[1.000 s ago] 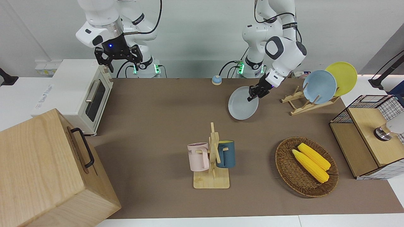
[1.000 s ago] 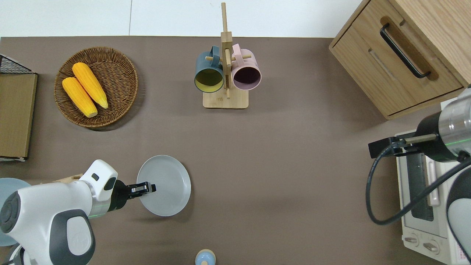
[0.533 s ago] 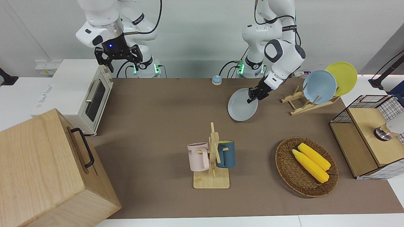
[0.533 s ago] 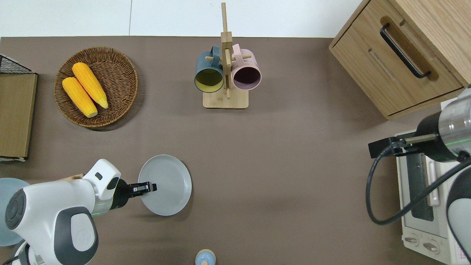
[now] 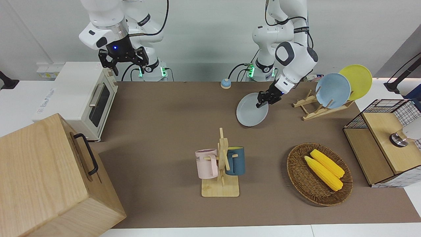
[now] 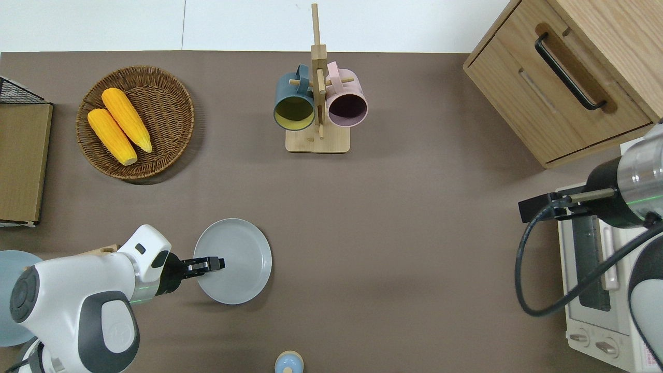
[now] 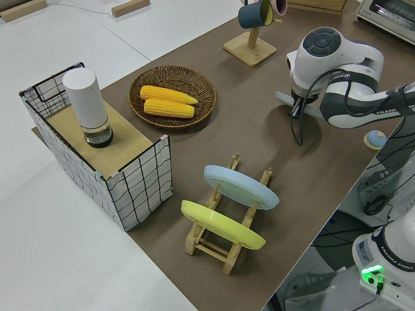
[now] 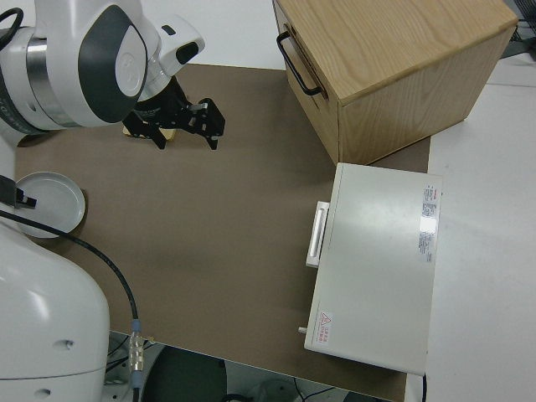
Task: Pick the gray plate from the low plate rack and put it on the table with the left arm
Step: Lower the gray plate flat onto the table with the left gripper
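The gray plate (image 5: 250,112) (image 6: 238,261) lies low over the brown table (image 5: 164,115), slightly tilted. It is beside the low plate rack (image 5: 315,108) (image 7: 227,230), toward the left arm's end. My left gripper (image 5: 263,99) (image 6: 216,264) is opening at the plate's rim on the rack side. The rack holds a light-blue plate (image 5: 333,90) and a yellow plate (image 5: 357,80). The right gripper (image 5: 123,61) is parked and open.
A wooden mug stand (image 5: 222,164) with two mugs stands mid-table. A wicker basket (image 5: 297,171) with corn and a wire crate (image 5: 381,141) sit at the left arm's end. A toaster oven (image 5: 85,98) and a wooden drawer box (image 5: 49,177) fill the right arm's end. A small blue bell (image 5: 225,83) sits near the robots.
My left gripper has come down a little, and the gray plate is in nearly the same place. The right arm has not moved.
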Motion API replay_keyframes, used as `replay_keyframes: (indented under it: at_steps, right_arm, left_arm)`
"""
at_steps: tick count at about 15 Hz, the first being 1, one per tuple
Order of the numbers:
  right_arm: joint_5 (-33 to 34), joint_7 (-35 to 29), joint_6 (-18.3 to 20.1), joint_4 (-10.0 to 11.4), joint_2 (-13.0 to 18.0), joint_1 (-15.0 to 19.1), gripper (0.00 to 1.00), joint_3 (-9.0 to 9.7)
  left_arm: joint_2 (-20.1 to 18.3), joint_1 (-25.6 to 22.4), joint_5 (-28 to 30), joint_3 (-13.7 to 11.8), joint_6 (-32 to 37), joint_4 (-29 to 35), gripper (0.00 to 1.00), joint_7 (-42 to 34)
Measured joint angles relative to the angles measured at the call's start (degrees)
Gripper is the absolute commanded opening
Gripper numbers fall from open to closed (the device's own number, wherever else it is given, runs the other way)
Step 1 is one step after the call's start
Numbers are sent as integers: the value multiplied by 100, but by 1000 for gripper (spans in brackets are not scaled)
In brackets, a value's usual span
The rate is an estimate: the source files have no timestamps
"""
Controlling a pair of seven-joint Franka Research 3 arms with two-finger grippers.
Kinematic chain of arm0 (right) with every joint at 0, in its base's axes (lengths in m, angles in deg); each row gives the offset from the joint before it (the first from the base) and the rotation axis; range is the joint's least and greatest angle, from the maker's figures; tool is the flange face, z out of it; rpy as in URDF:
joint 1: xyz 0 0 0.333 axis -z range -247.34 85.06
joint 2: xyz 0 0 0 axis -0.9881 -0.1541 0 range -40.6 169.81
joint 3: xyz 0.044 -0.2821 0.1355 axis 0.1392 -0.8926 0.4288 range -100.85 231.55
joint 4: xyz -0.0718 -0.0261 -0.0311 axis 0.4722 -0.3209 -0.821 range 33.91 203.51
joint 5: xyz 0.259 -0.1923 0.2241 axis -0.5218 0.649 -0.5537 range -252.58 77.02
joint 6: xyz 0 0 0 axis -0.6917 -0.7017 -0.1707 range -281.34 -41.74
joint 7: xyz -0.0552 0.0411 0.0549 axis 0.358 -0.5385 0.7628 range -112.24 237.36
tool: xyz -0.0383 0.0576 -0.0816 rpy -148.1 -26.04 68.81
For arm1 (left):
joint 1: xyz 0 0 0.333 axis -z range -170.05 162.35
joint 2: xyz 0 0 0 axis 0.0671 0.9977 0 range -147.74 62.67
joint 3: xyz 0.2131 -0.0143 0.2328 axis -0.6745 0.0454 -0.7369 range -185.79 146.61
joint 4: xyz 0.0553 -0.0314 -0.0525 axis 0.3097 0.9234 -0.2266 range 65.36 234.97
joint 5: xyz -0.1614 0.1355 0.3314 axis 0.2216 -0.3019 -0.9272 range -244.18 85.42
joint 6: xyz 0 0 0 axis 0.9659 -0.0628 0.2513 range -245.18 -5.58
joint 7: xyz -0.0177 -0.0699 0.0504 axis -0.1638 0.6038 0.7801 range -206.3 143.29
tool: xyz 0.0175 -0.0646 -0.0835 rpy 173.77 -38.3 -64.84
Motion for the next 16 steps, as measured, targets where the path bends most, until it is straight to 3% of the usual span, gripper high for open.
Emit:
replay_keyframes:
  at_steps: [1, 2, 7, 14, 16]
  right_arm:
    - [0, 0, 0, 0, 0, 0, 990, 0]
    - [0, 0, 0, 0, 0, 0, 987, 0]
    - [0, 0, 0, 0, 0, 0, 987, 0]
    - [0, 0, 0, 0, 0, 0, 990, 0]
    - [0, 0, 0, 0, 0, 0, 990, 0]
  left_arm:
    - [17, 0, 0, 0, -5, 4, 783, 0]
    - [35, 0, 0, 0, -11, 5, 985, 0]
    - [57, 0, -71, -3, -50, 5, 998, -13]
    - [53, -15, -666, -49, -136, -10, 998, 45]
    - [40, -13, -1111, -48, -144, -88, 998, 399]
